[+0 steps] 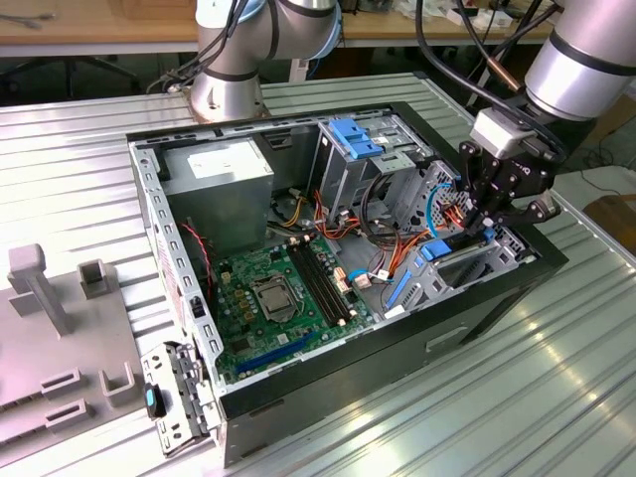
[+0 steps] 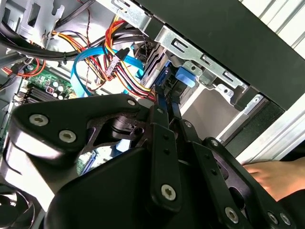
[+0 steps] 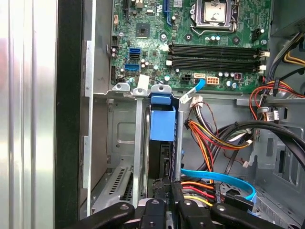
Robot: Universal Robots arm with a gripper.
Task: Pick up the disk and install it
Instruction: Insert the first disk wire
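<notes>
The black metal gripper (image 1: 487,221) has its fingers closed on the flat dark disk (image 3: 162,138) with its shiny blue plastic frame, standing in the grey metal bay inside the computer case (image 1: 477,308).

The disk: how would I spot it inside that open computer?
Find the open computer case on the metal table. The disk stands in its drive cage, beneath the robot's hand. Its bright blue frame and tab distinguish it from the grey metal beside it.
</notes>
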